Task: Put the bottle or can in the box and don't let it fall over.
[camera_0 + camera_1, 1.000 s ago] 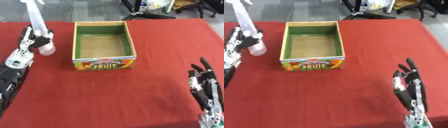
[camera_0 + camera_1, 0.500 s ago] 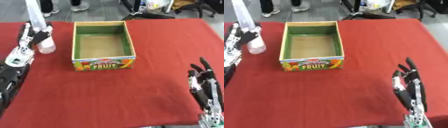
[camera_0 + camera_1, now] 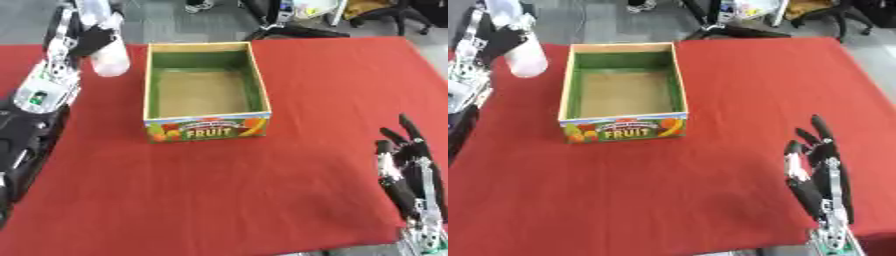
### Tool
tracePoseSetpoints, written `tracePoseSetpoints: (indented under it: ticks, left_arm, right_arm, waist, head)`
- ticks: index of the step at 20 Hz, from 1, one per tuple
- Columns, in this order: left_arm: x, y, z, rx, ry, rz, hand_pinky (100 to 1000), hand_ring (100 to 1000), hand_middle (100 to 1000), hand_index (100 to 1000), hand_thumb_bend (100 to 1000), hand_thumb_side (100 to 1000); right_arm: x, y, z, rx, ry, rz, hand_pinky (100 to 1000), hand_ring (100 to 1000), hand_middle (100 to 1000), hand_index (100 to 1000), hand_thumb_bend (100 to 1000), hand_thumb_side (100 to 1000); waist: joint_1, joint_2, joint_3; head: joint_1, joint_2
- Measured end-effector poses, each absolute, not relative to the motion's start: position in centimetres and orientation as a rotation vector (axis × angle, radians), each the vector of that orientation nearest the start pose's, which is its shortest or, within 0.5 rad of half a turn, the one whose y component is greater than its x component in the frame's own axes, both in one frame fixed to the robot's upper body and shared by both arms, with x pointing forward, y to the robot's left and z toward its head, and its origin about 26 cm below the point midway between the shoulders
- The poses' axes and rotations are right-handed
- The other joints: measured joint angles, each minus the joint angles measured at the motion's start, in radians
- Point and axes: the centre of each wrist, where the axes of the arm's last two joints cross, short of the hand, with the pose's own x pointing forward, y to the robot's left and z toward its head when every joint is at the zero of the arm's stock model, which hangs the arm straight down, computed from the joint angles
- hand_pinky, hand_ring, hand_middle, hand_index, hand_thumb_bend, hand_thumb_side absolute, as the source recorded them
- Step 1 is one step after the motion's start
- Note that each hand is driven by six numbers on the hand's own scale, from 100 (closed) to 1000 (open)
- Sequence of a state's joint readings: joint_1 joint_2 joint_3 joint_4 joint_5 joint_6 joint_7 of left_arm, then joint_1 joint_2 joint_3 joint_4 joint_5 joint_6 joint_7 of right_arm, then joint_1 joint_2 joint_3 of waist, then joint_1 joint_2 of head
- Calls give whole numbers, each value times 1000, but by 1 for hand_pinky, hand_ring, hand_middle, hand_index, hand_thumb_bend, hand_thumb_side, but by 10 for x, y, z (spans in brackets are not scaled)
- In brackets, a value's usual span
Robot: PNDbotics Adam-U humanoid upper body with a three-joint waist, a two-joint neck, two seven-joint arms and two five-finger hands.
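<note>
Left hand (image 3: 86, 36) at 10 o'clock, fingers curled round a pale bottle (image 3: 107, 52), held upright and lifted off the red table (image 3: 262, 190). Bottle sits just left of the box (image 3: 204, 95), outside it. Box open-topped, green inside, "FRUIT" on front. Right hand (image 3: 820, 172) at 4 o'clock, fingers straight, pointing up, holding nothing.
</note>
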State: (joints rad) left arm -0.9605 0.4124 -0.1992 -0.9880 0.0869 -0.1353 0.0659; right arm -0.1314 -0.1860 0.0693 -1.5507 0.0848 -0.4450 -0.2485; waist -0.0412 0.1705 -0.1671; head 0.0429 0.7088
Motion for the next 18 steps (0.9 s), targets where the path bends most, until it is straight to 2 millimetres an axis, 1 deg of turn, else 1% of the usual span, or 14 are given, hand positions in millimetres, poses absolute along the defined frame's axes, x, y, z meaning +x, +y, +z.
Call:
tracePoseSetpoints:
  ticks: [1, 2, 3, 6, 7, 8, 9, 10, 11, 12, 13, 14, 15, 18]
  left_arm:
    - [477, 238, 204, 211, -2019, -501, 360, 769, 237, 426, 100, 214]
    - [478, 231, 200, 195, -2009, -527, 364, 776, 240, 429, 100, 100]
    - [478, 225, 195, 178, -1997, -549, 367, 781, 242, 432, 100, 214]
    - [480, 210, 179, 129, -1961, -604, 391, 802, 256, 447, 100, 193]
    - [480, 206, 174, 114, -1952, -619, 474, 855, 310, 496, 100, 114]
    - [480, 203, 171, 102, -1944, -639, 507, 876, 339, 523, 100, 100]
    - [481, 200, 167, 89, -1938, -663, 614, 951, 436, 603, 100, 100]
    - [481, 197, 164, 79, -1935, -687, 650, 974, 464, 624, 119, 100]
    - [480, 195, 163, 71, -1935, -712, 766, 1000, 583, 710, 364, 180]
    - [480, 194, 161, 67, -1937, -732, 814, 1000, 662, 756, 504, 266]
    - [480, 194, 160, 67, -1940, -753, 846, 1000, 760, 811, 692, 373]
    - [479, 194, 159, 72, -1943, -775, 853, 1000, 784, 825, 746, 401]
    - [479, 194, 158, 82, -1946, -799, 892, 1000, 851, 866, 870, 456]
    - [475, 198, 156, 128, -1957, -873, 936, 1000, 932, 909, 964, 511]
  right_arm:
    - [309, -257, 23, -223, -2138, 81, 798, 875, 1000, 968, 100, 470]
    - [309, -256, 23, -219, -2138, 80, 798, 875, 1000, 968, 100, 470]
    - [309, -255, 23, -216, -2137, 81, 798, 875, 1000, 968, 100, 470]
    - [309, -254, 23, -211, -2137, 85, 798, 875, 1000, 968, 100, 470]
    - [310, -254, 23, -210, -2139, 86, 798, 875, 1000, 968, 100, 470]
    - [310, -254, 24, -210, -2140, 86, 798, 875, 1000, 968, 100, 470]
    - [310, -254, 24, -209, -2140, 86, 798, 875, 1000, 968, 100, 470]
    - [310, -254, 24, -209, -2140, 86, 798, 875, 1000, 968, 100, 470]
    - [310, -253, 24, -209, -2140, 86, 798, 874, 1000, 968, 100, 470]
    - [310, -253, 24, -209, -2141, 86, 798, 874, 1000, 968, 100, 470]
    - [311, -253, 24, -208, -2142, 86, 798, 874, 1000, 968, 100, 470]
    - [311, -253, 25, -208, -2143, 86, 798, 874, 1000, 968, 100, 470]
    - [311, -253, 25, -208, -2143, 86, 798, 874, 1000, 968, 100, 470]
    - [311, -253, 25, -208, -2144, 86, 798, 874, 1000, 968, 100, 470]
  waist:
    - [-2, 0, -3]
    - [-3, 0, -5]
    - [-4, 0, -7]
    - [-5, 0, -10]
    - [-5, 0, -11]
    - [-5, 0, -11]
    - [-5, 0, -11]
    - [-5, 0, -11]
    - [-5, 0, -11]
    - [-5, 0, -11]
    - [-5, 0, -11]
    - [-5, 0, -11]
    - [-5, 0, -11]
    - [-4, 0, -8]
  head:
    - [0, 0]
    - [1, 0]
    - [1, 0]
    - [4, 0]
    - [4, 0]
    - [5, 0]
    - [5, 0]
    - [5, 0]
    - [5, 0]
    - [5, 0]
    - [5, 0]
    - [5, -1]
    - [4, -1]
    - [0, -7]
